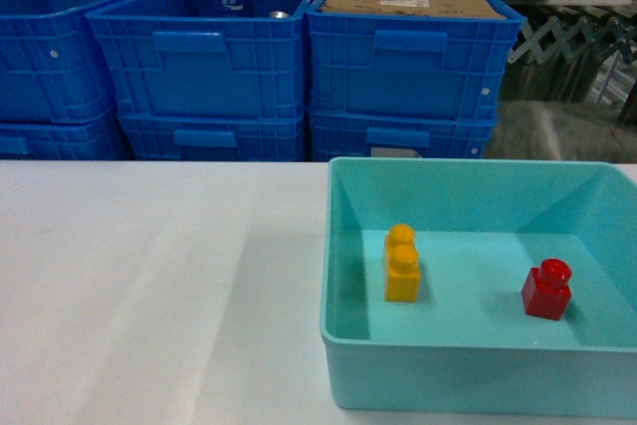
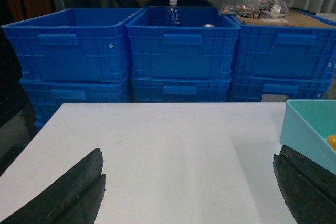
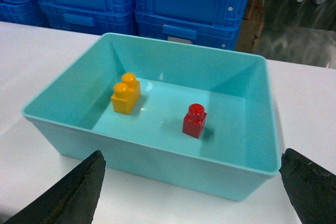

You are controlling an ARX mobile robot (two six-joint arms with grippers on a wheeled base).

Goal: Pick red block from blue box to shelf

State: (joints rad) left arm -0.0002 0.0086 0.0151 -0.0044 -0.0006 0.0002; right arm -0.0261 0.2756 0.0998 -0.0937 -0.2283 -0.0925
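White desk [image 1: 149, 286]: blue box [image 1: 478, 370] rests directly on its right part, near front edge; remaining surface plain white

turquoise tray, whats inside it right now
Two toy bricks stand upright and apart on the floor of the blue box: the red block and a yellow-orange two-stud brick. Nothing else shows; its near wall hides little floor.
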